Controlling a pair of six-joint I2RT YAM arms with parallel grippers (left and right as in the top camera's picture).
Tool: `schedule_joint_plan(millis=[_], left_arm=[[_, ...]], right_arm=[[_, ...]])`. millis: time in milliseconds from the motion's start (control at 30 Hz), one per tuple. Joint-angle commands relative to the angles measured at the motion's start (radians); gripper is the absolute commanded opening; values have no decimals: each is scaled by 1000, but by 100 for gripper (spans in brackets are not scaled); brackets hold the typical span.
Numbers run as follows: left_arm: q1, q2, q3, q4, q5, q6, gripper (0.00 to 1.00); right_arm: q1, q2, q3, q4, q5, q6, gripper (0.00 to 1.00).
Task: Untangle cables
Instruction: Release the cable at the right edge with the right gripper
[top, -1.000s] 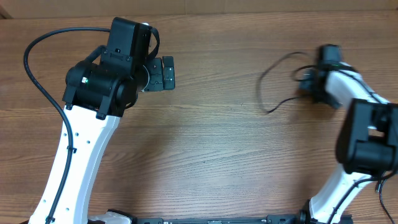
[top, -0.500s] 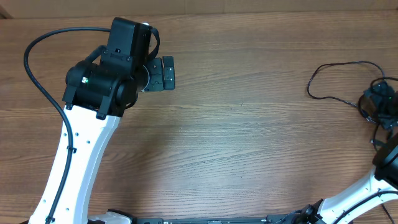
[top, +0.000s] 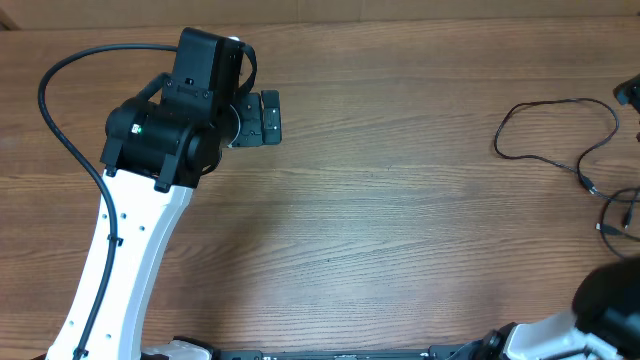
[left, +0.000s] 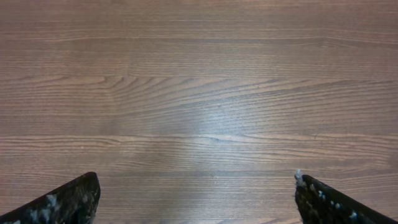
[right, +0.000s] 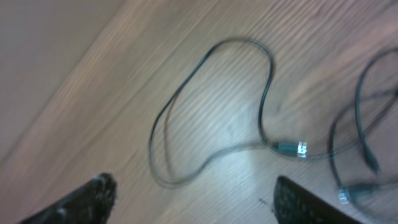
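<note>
Left arm (top: 125, 250): stands at the near left edge of the table (top: 400, 230) and reaches toward the far side.

Left gripper (top: 268, 118): positioned over the far left part of the table. The jaws are spread wide. In the left wrist view the two fingers (left: 74, 199) sit at the lower corners of the frame with only bare wood grain between them. Nothing is held.

First cable (top: 498, 140): lies flat on the far right part of the table as one loose, open loop, well apart from the left gripper. One end runs toward the near right and finishes in a small plug (top: 592, 187).

Second cable (top: 604, 215): a short arc at the right edge of the table, on the near side of that plug and partly cut off by the frame. Whether the two strands touch cannot be determined.

Right gripper (right: 194, 186): the right wrist view is blurred. The gripper is above the loop of the first cable, jaws apart, with only table surface and cable lying below them. No strand is in its grasp.

Right arm (top: 610, 315): visible at the near right corner.
</note>
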Motion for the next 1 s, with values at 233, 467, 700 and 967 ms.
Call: schedule_joint_plan(millis=[233,467,700,967], left_arm=[[1,-2,11,2,7,-13,100],[1,-2,11,2,7,-13,99],[1,-2,11,2,7,-13,100],[-2,-2,11,2,8,-13,100]], right_arm=[[295,-327,21,-296,4,-71,75],[348,-333,21,-410,5,-71,100],[348,-333,21,-410,5,-71,100],[348,-333,21,-410,5,-71,100]])
